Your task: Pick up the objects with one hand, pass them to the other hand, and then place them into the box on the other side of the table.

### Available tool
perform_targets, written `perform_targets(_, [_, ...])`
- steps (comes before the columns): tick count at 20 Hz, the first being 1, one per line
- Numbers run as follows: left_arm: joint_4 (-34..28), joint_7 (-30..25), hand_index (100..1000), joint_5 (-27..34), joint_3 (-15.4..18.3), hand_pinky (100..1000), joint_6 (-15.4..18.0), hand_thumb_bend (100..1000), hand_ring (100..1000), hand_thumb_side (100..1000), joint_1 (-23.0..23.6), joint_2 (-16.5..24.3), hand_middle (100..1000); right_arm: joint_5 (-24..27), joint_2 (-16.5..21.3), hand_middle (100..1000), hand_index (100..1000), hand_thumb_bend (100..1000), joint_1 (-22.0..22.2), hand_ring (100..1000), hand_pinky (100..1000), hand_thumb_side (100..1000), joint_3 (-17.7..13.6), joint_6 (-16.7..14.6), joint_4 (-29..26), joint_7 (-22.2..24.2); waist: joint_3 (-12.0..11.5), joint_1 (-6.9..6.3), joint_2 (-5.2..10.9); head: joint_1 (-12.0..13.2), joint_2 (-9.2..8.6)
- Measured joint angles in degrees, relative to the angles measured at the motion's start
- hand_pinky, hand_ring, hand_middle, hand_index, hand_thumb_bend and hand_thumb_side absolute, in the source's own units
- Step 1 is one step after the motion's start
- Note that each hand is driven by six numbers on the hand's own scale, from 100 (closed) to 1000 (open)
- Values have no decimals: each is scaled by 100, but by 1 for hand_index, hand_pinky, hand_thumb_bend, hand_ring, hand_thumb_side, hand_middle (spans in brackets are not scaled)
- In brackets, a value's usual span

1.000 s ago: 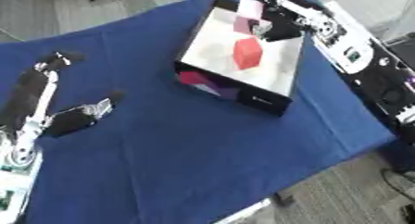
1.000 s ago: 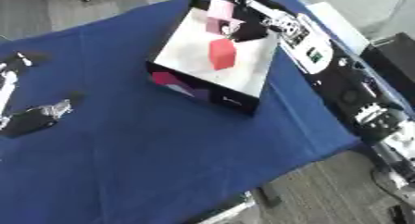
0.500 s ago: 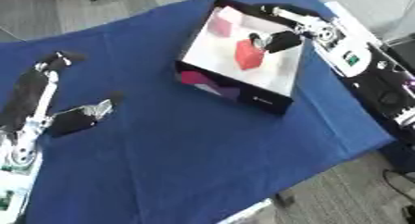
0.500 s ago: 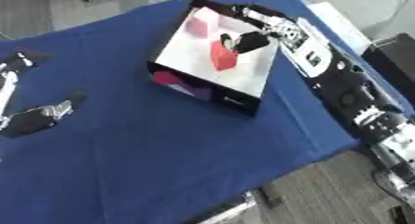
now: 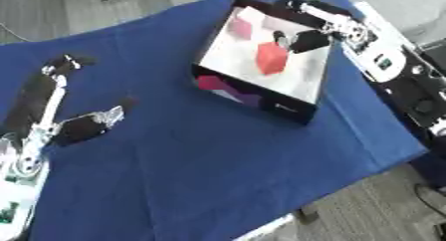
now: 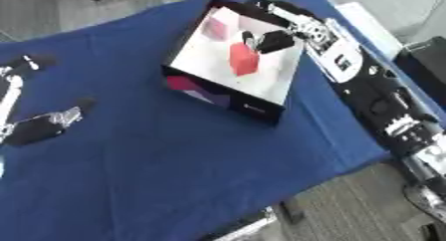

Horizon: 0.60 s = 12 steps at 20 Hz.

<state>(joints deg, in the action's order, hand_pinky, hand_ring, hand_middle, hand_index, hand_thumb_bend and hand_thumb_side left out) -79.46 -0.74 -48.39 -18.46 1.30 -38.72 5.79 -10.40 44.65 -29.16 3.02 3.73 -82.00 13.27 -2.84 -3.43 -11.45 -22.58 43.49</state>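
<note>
A black box with a white floor stands on the blue table, near the middle, toward the far side. Inside it lie a red block near the middle and a pink block toward the far left corner. My right hand hangs over the box's right half, just right of the red block and apart from it. Its fingers are relaxed and hold nothing. My left hand is held open above the cloth at the left, far from the box.
The blue cloth covers the table, whose near edge runs diagonally at the lower right with grey floor beyond. My right arm lies along the table's right edge. My left forearm lies along the left edge.
The pink block was at my right hand's fingers; it now lies apart in the box's far left. The right hand has moved only a little and is beside the red block. The left hand is still.
</note>
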Motion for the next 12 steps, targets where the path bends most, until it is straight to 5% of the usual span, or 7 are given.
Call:
perform_targets(5, [-137, 38, 844, 165, 98, 804, -128, 332, 796, 675, -12, 165, 775, 850, 82, 1000, 1000, 100, 81, 1000, 981, 452, -197, -17, -568, -372, -36, 0, 70, 338, 31])
perform_targets(12, [-493, -158, 858, 605, 299, 817, -419, 292, 818, 642, -72, 610, 804, 2219, 271, 1000, 1000, 100, 354, 1000, 972, 484, -485, -58, -1203, -672, -92, 0, 169, 768, 52])
